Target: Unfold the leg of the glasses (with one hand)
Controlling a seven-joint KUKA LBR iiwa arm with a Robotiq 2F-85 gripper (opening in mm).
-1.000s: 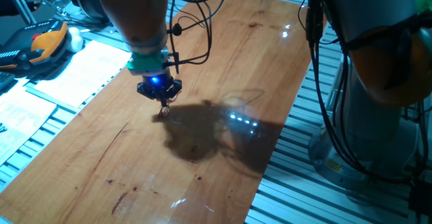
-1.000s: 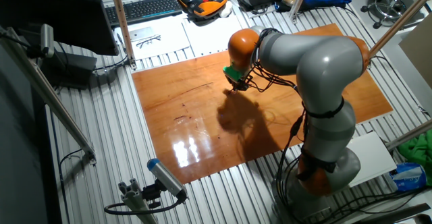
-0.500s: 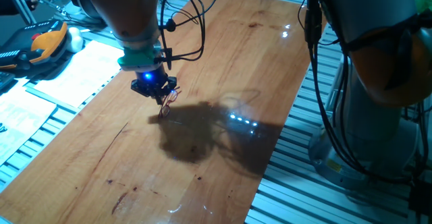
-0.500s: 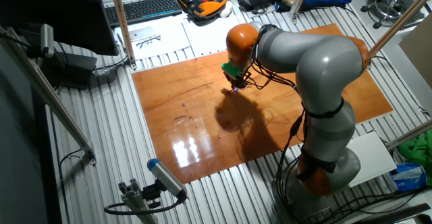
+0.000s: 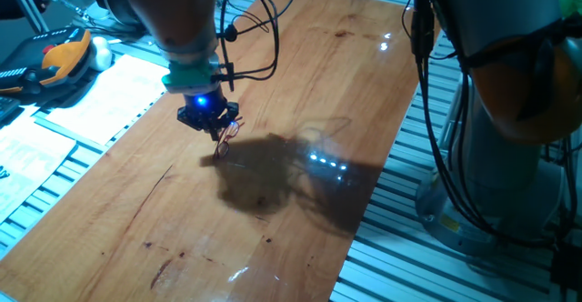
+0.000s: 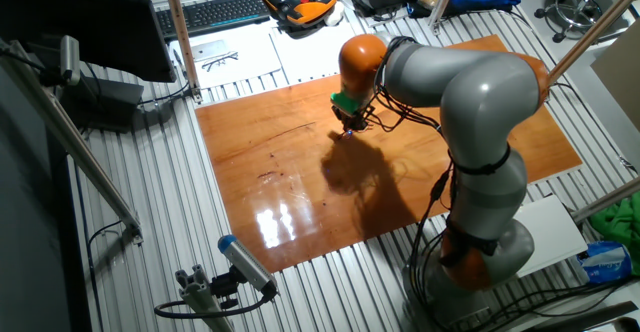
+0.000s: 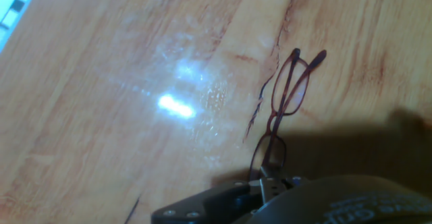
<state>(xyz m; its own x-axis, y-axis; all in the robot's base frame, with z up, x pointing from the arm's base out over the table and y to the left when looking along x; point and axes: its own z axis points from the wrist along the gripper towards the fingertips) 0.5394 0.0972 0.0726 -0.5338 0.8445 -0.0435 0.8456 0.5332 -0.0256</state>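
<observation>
Wood table, glasses hanging from claw: legs still folded.

Claw pinched narrow on one end of frame, at bottom of hand view, w/ lenses stretching away from it over the boards; far tip near or touching wood, can't tell. Legs look folded across the lenses. Next prob is to open the claw and let the glasses go.

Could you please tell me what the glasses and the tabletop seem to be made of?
The thin reddish-brown wire-framed glasses look like slim metal or plastic; which one is unclear, and the lenses look clear. The orange-brown tabletop appears to be varnished wood: it shows grain and glossy reflections of lights.
</observation>
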